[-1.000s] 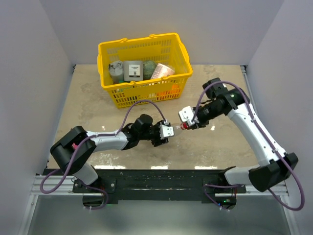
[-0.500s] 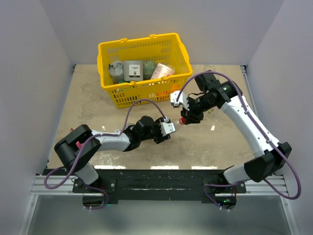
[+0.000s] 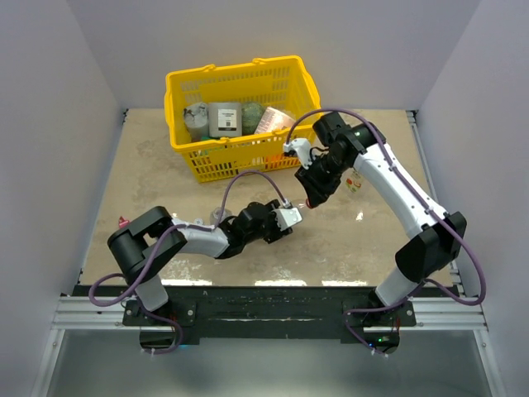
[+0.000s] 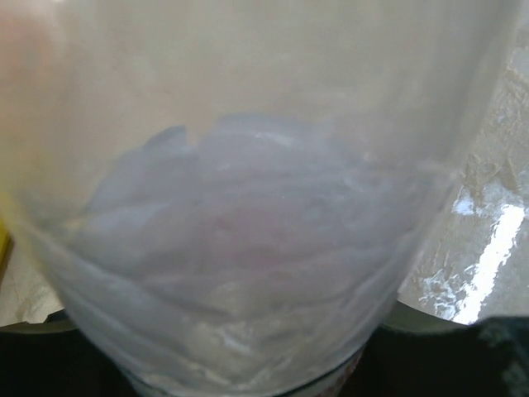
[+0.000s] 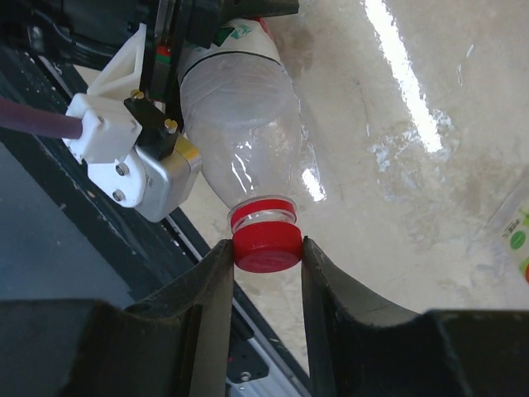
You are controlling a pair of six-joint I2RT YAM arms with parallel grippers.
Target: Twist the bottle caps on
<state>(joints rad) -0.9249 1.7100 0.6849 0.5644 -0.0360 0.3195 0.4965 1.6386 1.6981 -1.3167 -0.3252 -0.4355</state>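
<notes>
A yellow basket (image 3: 244,116) blocks the far middle. Just nearer, my left gripper (image 3: 291,217) and right gripper (image 3: 312,201) bar the centre, meeting on a bottle (image 5: 240,124) and red cap (image 5: 266,248). Bare table (image 3: 140,178) lies left and near right.

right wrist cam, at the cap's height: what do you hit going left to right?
From the left: white bracket on the left wrist → one right gripper finger → red cap on the bottle neck → the other finger → green-labelled item, cut off at the frame edge.

Right pincer (image 5: 265,251) grips red cap (image 5: 266,245) — on bottle (image 5: 240,141) neck.
</notes>
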